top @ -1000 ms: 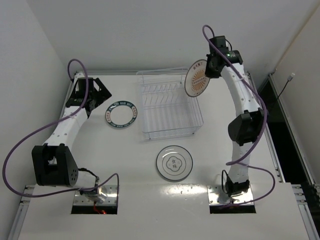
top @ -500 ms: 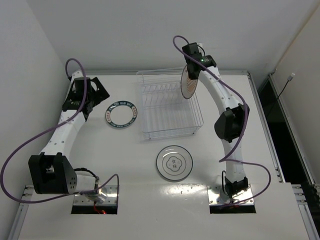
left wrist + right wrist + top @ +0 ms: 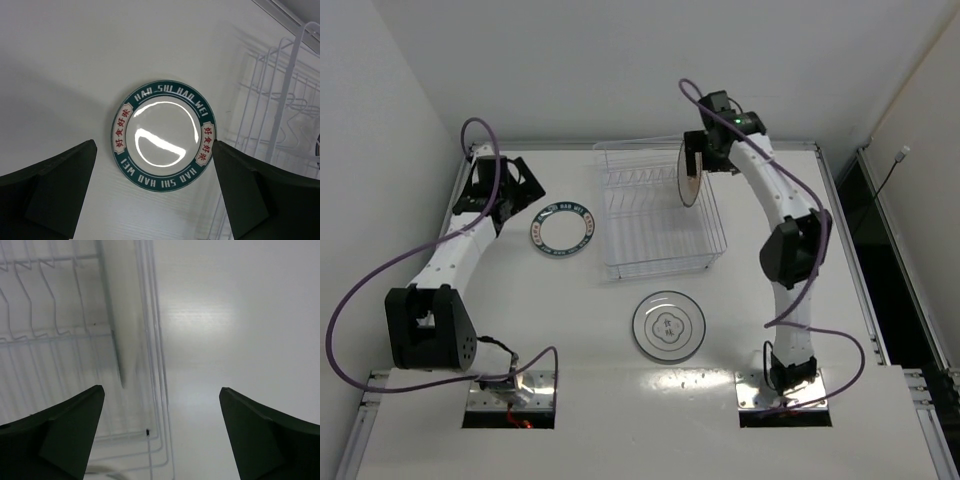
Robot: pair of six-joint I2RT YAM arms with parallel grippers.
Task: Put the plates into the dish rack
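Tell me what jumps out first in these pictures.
The orange plate stands on edge in the right end of the dish rack, under the open right gripper. The open left gripper hangs over the teal-rimmed plate, flat on the table.

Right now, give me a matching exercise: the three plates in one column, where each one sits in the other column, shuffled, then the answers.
Things
1. orange plate
2. teal-rimmed plate
3. white ringed plate

Places
A. flat on the table, in front of the dish rack
B. standing on edge inside the rack
C. flat on the table, left of the rack

Pairs: 1-B, 2-C, 3-A
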